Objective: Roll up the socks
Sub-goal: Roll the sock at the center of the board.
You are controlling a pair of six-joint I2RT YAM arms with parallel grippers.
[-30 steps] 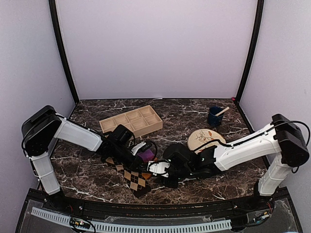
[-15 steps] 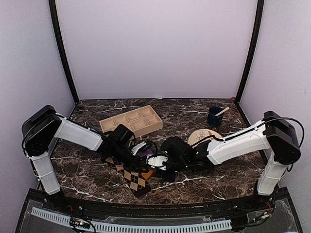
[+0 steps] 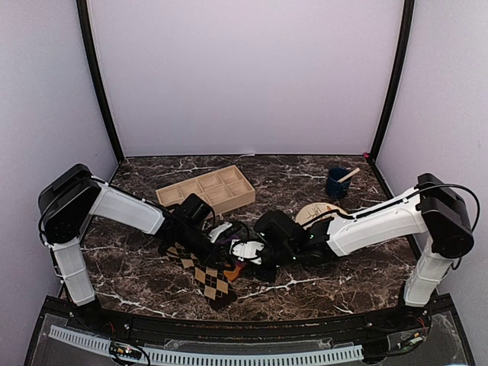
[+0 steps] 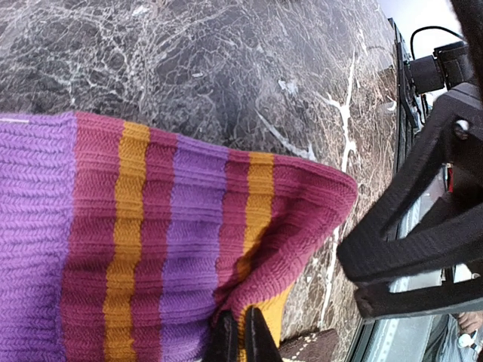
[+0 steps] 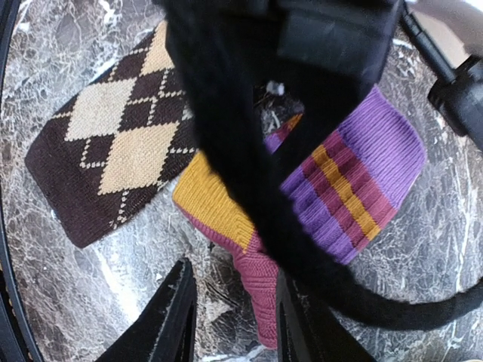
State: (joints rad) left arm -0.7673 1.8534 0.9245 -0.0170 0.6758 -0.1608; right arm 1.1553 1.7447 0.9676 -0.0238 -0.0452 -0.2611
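A purple, magenta and orange striped sock (image 4: pixel 151 226) lies folded on the marble table, and it also shows in the top view (image 3: pixel 229 244). My left gripper (image 4: pixel 239 318) is shut on a fold of its magenta edge, also seen from above (image 3: pixel 216 245). A brown and cream argyle sock (image 5: pixel 113 143) lies flat beside it, near the front edge (image 3: pixel 211 280). My right gripper (image 5: pixel 232 273) is open, with the sock's magenta end (image 5: pixel 266 290) between its fingers; in the top view it sits just right of the sock (image 3: pixel 248 254). The left gripper's black body hides part of the sock in the right wrist view.
A wooden compartment tray (image 3: pixel 206 191) stands behind the socks. A round wooden plate (image 3: pixel 320 216) lies to the right, partly under the right arm. A blue cup (image 3: pixel 336 184) with a stick in it stands at the back right.
My right gripper has moved back, up to the striped sock's end. My left gripper has stayed on the sock, shifting only slightly.
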